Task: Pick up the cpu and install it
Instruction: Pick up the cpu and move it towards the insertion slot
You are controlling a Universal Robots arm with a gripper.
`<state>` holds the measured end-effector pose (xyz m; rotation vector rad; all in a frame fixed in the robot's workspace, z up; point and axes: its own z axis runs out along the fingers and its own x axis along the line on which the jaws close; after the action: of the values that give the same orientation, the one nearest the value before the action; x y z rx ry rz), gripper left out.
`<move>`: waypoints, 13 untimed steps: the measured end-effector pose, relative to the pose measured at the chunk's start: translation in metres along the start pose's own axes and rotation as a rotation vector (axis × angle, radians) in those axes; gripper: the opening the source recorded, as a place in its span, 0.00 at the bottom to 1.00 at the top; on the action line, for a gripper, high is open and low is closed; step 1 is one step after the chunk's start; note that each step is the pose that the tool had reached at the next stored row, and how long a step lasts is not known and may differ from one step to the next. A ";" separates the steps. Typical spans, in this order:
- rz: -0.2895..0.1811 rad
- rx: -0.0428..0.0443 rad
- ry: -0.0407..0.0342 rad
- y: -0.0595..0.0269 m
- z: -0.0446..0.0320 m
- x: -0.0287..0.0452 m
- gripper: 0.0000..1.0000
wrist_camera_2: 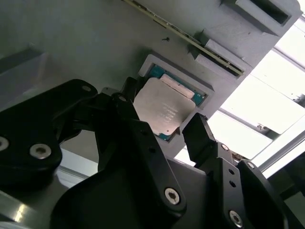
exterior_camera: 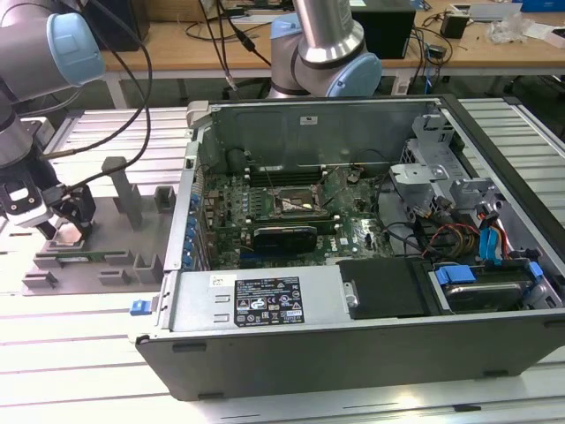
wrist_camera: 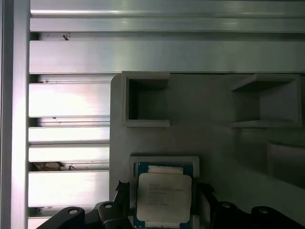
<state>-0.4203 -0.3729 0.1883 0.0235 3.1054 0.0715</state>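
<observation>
The cpu (wrist_camera_2: 159,107), a flat square chip with a shiny silver top and a thin green rim, lies in a shallow square recess of a grey fixture plate (wrist_camera: 214,138). In both wrist views my gripper (wrist_camera_2: 162,112) is open and low over the chip, one black finger (wrist_camera_2: 198,131) on each side of it. Narrow gaps show between the cpu (wrist_camera: 163,198) and the fingers (wrist_camera: 121,191). In the exterior view the gripper (exterior_camera: 66,225) hangs over the fixture plate (exterior_camera: 97,256) at that view's left, beside the open computer case (exterior_camera: 265,296). The motherboard's socket (exterior_camera: 296,205) sits uncovered in the middle of the case.
The fixture plate carries upright grey posts (exterior_camera: 119,190) and box-shaped pockets (wrist_camera: 147,102). A long thin board (wrist_camera_2: 190,40) stands in a slot beside the cpu's recess. The case wall (exterior_camera: 181,212) rises between the fixture and the motherboard. Drive bays and cables (exterior_camera: 477,238) fill the case's right side.
</observation>
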 end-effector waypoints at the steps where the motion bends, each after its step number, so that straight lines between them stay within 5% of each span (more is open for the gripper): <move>1: 0.000 -0.0002 -0.0002 0.0003 0.0002 0.0000 0.66; 8: -0.001 -0.0001 0.0000 0.0007 0.0001 0.0001 0.66; 13: -0.001 -0.0001 0.0001 0.0007 0.0001 0.0001 0.55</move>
<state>-0.4204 -0.3722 0.1882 0.0223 3.1054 0.0716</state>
